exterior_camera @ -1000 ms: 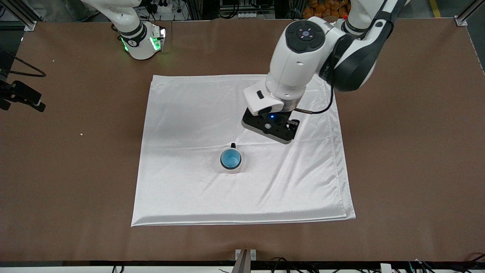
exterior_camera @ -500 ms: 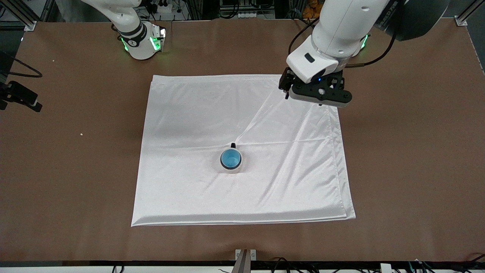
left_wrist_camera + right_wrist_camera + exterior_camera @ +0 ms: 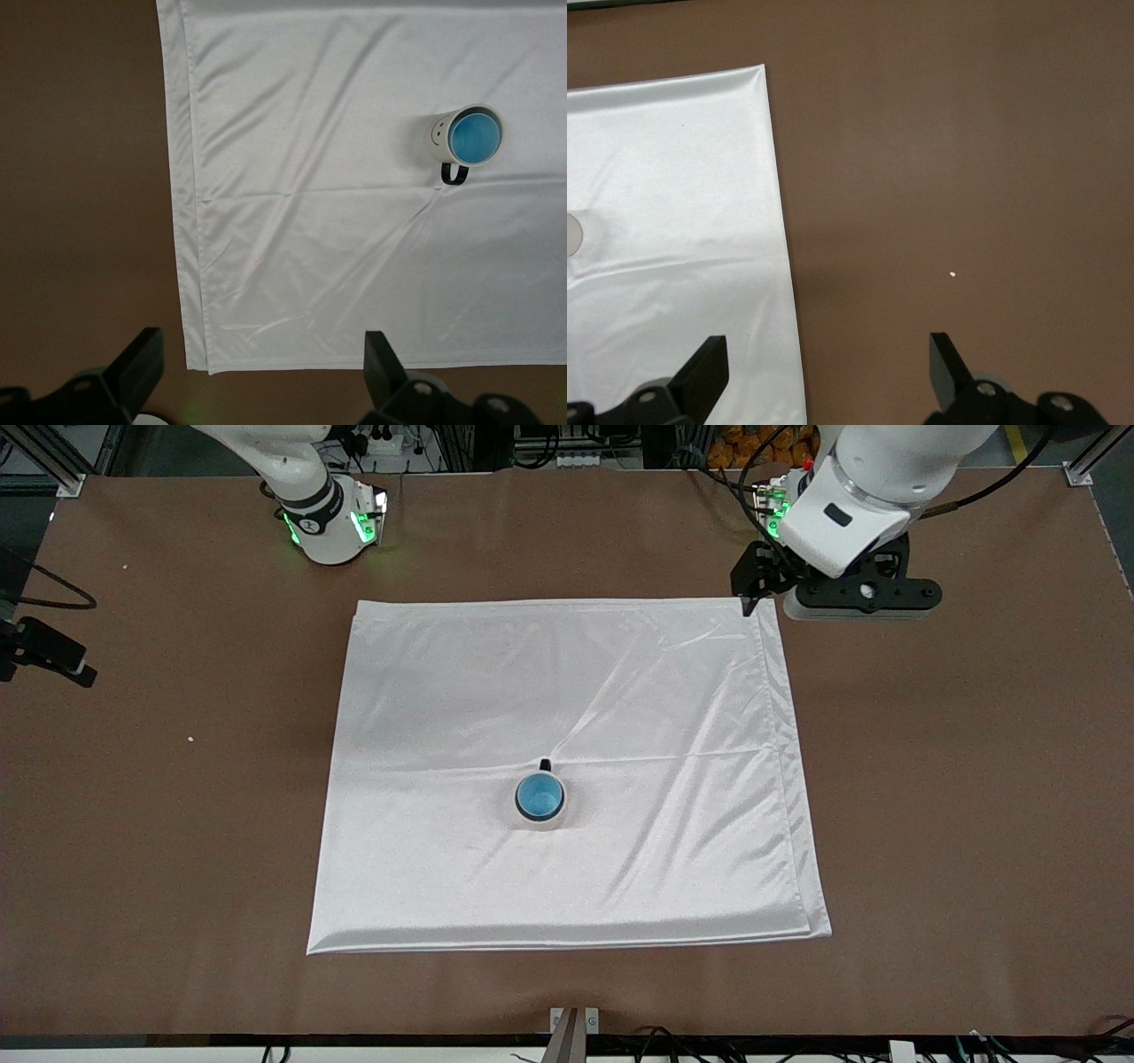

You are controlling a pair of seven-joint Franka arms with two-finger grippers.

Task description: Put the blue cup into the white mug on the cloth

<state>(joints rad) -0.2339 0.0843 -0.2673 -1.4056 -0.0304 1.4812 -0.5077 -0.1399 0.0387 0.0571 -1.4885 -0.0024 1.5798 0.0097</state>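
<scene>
The blue cup (image 3: 539,795) sits inside the white mug (image 3: 556,817), which stands upright on the cloth (image 3: 443,691) near its middle, its black handle pointing toward the robots. In the left wrist view the cup (image 3: 475,137) shows in the mug (image 3: 438,135) on the cloth (image 3: 310,177). My left gripper (image 3: 757,589) is open and empty, up over the cloth's corner by the left arm's base (image 3: 261,376). My right gripper (image 3: 827,372) is open and empty, high over the cloth's (image 3: 673,221) edge at the right arm's end. It is at the left edge of the front view.
Bare brown table (image 3: 957,779) surrounds the cloth on all sides. The right arm's base (image 3: 330,522) stands at the table's edge by the robots. A small white speck (image 3: 189,738) lies on the table toward the right arm's end.
My left arm has drawn back from over the cloth beside the mug to over the cloth's corner by its base. The cup and mug have not moved.
</scene>
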